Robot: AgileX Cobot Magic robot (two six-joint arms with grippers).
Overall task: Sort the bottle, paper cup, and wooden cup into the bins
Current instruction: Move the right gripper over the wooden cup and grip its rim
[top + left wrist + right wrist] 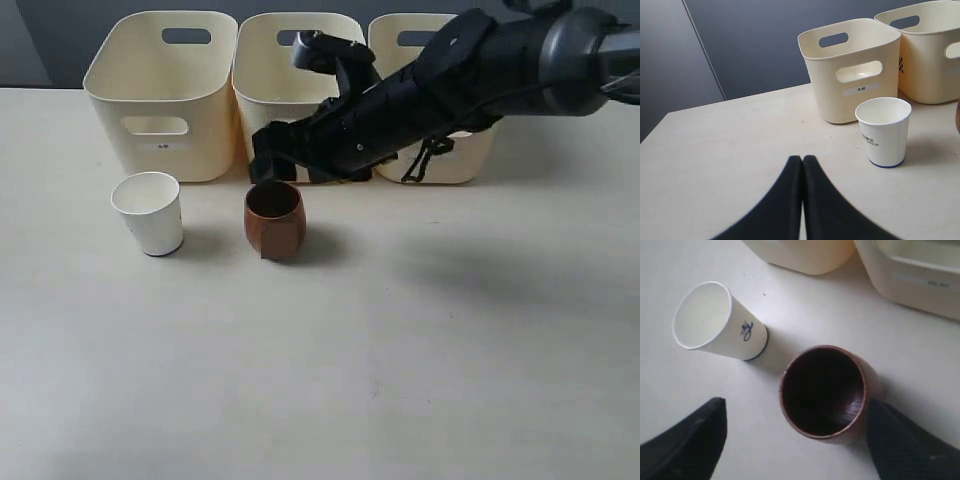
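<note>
My right jaws stand wide apart and hold nothing; they hang just above the wooden cup point(274, 218), and in the right wrist view one dark jaw shows on each side of its open, dark mouth. Whether either jaw touches the rim I cannot tell. The wooden cup stands upright on the tabletop point(420, 360), just in front of the middle bin point(268, 70). My right arm point(470, 75) reaches in from the right, crossing in front of the middle bin and the right bin point(400, 40). The paper cup point(149, 212) stands upright too, on the left of the wooden cup and apart from it, in front of the left bin point(165, 90), with a small dark printed mark on its side. The three cream bins stand side by side in a row at the back of the tabletop, and the left one carries a small white label point(861, 89) under its handle cut-out. My left jaws are pressed together with nothing between them, well above bare tabletop, with the paper cup near them.
</note>
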